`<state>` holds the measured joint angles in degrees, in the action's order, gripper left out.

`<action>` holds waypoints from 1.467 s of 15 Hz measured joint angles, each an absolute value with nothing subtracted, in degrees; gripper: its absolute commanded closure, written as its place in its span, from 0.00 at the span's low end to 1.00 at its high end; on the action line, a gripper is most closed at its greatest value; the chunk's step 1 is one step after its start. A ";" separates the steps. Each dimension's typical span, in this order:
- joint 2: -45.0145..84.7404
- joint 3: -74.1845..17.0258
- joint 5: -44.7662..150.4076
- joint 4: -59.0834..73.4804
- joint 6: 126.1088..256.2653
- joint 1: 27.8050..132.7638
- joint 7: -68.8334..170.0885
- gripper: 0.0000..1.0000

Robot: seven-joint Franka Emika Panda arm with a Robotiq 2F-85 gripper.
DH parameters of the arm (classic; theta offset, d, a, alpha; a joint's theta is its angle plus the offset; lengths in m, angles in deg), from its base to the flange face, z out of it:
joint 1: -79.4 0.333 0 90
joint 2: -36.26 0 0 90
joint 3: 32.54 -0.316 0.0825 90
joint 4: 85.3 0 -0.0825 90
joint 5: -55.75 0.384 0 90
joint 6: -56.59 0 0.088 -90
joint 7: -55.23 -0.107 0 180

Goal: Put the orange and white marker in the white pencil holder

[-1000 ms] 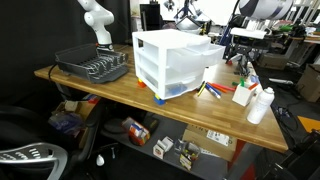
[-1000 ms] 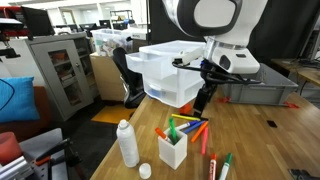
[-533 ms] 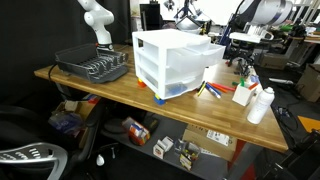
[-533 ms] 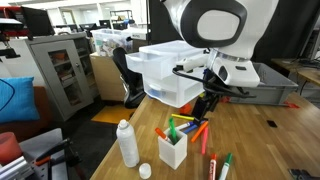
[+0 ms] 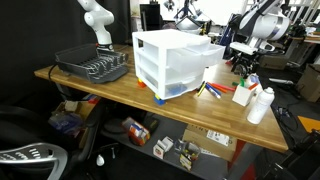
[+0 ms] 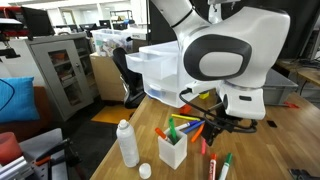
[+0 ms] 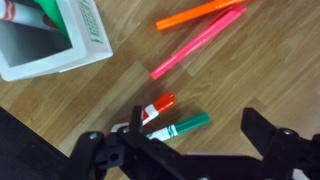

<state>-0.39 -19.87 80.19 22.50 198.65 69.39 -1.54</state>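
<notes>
In the wrist view the orange and white marker [image 7: 156, 108] lies flat on the wooden table beside a green and white marker [image 7: 182, 127]. My gripper [image 7: 200, 138] is open and empty above them, with one finger next to the orange and white marker and the other well off to the right. The white pencil holder [image 7: 45, 48] stands at the top left with pens in it. It also shows in both exterior views [image 6: 172, 151] [image 5: 242, 93], with my gripper [image 6: 212, 128] hovering just beside it.
A pink marker [image 7: 196, 44] and an orange marker [image 7: 200, 12] lie beyond the gripper. A white bottle [image 6: 127, 143] stands near the table edge. A big white drawer unit [image 5: 172, 60] and a dark dish rack [image 5: 92, 65] stand on the table [image 5: 110, 90].
The arm has swung over and down from near the drawer unit to just above the markers beside the pencil holder. The gripper has stayed open.
</notes>
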 measured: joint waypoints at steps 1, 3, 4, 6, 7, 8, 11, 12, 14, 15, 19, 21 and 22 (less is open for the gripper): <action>-0.91 -19.74 80.19 22.73 200.37 69.35 -2.38 0.00; -1.67 -19.60 80.19 23.32 202.38 69.34 -3.83 0.00; -1.85 -19.61 80.19 23.85 202.84 69.34 -4.51 0.00; -1.85 -19.64 80.19 25.28 203.01 69.35 -5.63 0.00; -1.86 -19.71 80.19 26.08 203.10 69.36 -6.08 0.00; -1.88 -19.83 80.20 26.87 203.32 69.36 -6.43 0.00; -1.89 -20.52 81.18 28.64 204.87 69.36 -6.92 0.00; -1.89 -20.83 81.78 29.09 205.37 69.36 -6.92 0.00; -1.92 -21.40 82.65 29.84 206.42 69.36 -6.92 0.00; -1.97 -21.59 82.87 30.16 207.34 69.36 -6.92 0.00; -3.08 -21.66 83.32 30.36 211.41 69.19 -6.92 0.00; -3.99 -21.68 83.32 30.16 212.67 69.05 -6.92 0.00; -4.34 -21.74 83.32 29.98 212.80 68.92 -6.91 0.00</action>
